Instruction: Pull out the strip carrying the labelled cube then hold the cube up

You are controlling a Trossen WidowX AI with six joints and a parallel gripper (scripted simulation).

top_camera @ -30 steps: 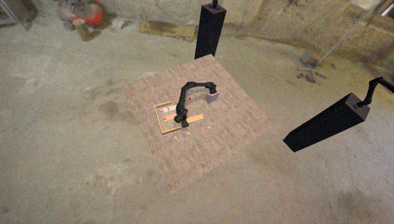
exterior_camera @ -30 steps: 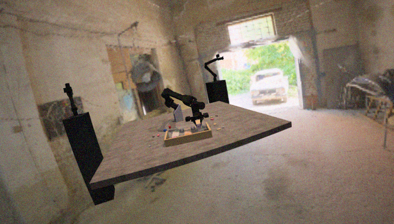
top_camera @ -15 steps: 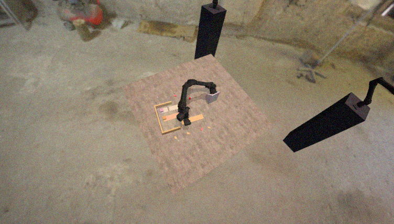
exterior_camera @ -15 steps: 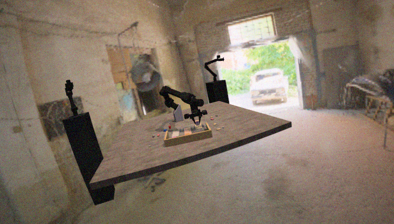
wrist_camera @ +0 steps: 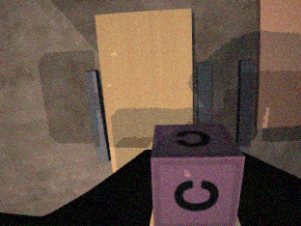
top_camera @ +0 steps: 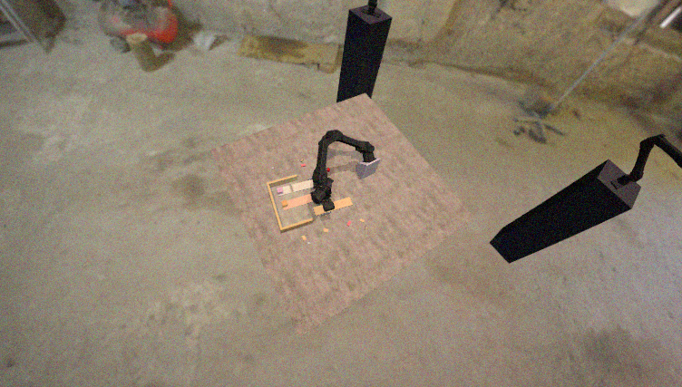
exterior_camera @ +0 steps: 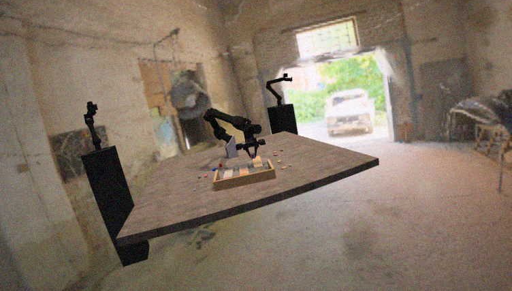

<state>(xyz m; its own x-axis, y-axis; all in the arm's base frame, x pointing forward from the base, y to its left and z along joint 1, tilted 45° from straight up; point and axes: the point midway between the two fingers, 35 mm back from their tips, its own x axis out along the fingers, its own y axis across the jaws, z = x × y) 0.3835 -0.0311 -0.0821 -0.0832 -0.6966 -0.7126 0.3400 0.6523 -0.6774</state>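
The purple cube (wrist_camera: 195, 190) (exterior_camera: 253, 155) marked C is between the fingers of my gripper (wrist_camera: 190, 158) (exterior_camera: 252, 154), which is shut on it. The cube is raised above the yellow-orange strip (top_camera: 343, 204) (exterior_camera: 257, 162) (wrist_camera: 147, 63). That strip lies pulled out past the open side of the wooden frame (top_camera: 275, 209) (exterior_camera: 245, 182). A salmon strip (top_camera: 300, 202) with an orange cube (top_camera: 284, 203) and a whitish strip (top_camera: 302, 186) with a pink cube (top_camera: 279, 190) lie inside the frame. The fingertips are hidden in the top view.
Blue-grey rails (wrist_camera: 97, 116) (wrist_camera: 205, 92) stand beside the strip. A pale upright panel (top_camera: 367, 168) (exterior_camera: 231, 148) stands by the arm's base. Small red and orange bits (top_camera: 348, 223) (top_camera: 326, 230) lie scattered on the table (top_camera: 352, 272) (exterior_camera: 324, 167). Two other arms stand on black pedestals (top_camera: 365, 51) (top_camera: 563, 212) beyond the table.
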